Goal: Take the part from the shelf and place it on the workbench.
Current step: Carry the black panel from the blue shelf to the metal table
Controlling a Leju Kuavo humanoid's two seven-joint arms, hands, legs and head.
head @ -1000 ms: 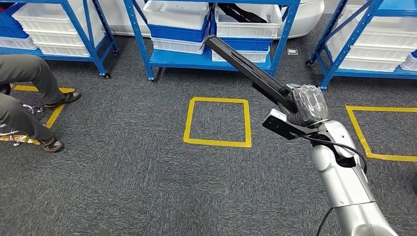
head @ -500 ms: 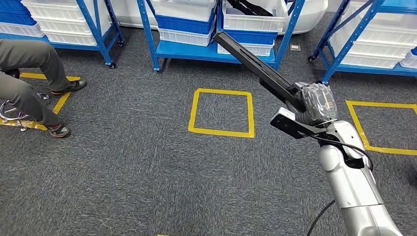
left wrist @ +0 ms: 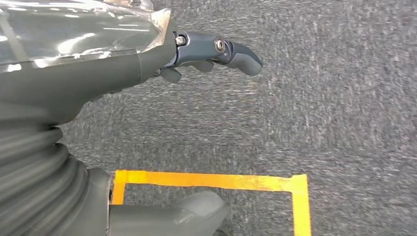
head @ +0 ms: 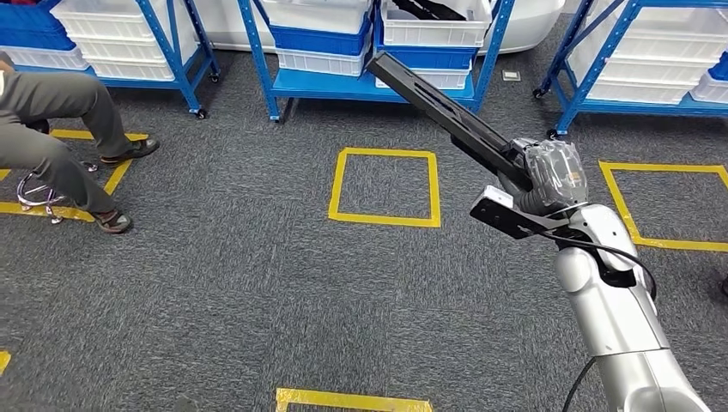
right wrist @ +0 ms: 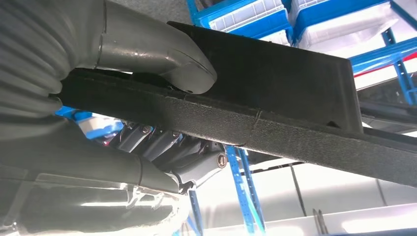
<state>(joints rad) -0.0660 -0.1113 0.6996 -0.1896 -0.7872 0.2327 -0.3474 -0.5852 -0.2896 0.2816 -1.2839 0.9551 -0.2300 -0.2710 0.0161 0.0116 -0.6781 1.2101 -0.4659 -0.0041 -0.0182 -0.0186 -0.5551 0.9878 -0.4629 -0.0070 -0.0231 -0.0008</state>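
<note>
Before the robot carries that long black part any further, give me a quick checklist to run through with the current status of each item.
1. Part held: the right hand grips the long black part near one end, thumb across its top; ok.
2. Free end clear of the blue shelf: it points toward the shelf, gap unclear; cannot tell.
3. Left hand free: holds nothing, fingers apart over the carpet; ok.
4. Person clear: a seated person's legs are far on the left side, away from the part; ok.
5. Workbench located: cannot tell.
6. Floor ahead: carpet with the yellow tape square, nothing lying on it; ok.
</note>
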